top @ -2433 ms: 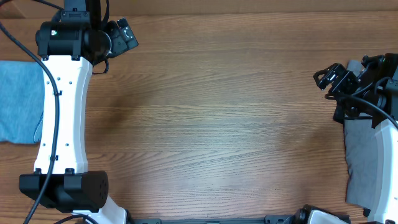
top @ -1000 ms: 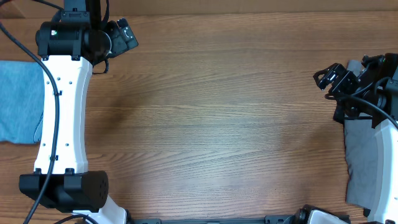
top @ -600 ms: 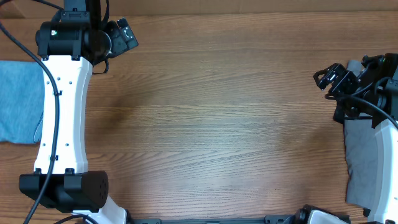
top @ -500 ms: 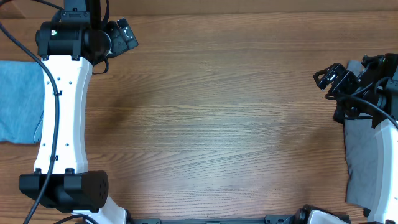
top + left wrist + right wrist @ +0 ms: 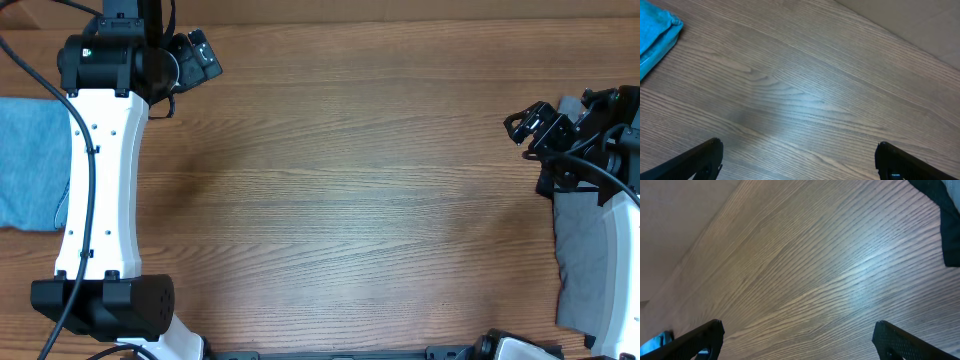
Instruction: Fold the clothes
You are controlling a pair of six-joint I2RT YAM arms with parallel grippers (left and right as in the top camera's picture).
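At the left edge of the overhead view the jeans (image 5: 30, 160) lie as a flat blue bundle, partly cut off, so I judge their folding done or nearly so. At the right edge a grey cloth (image 5: 585, 260) lies under the arm; whether it needs folding I cannot tell. The left gripper (image 5: 197, 55) and right gripper (image 5: 530, 125) both gape wide, holding nothing. Between them the wooden table (image 5: 350, 200) shows only grain, and beyond its edge there is a pale plain surface (image 5: 930, 25).

a brown wooden table (image 5: 360, 180) with long straight grain fills the view, with a soft sheen (image 5: 805, 100) of light on the wood. past its edge lies a plain beige surface (image 5: 925, 20) — wall or floor, unclear.
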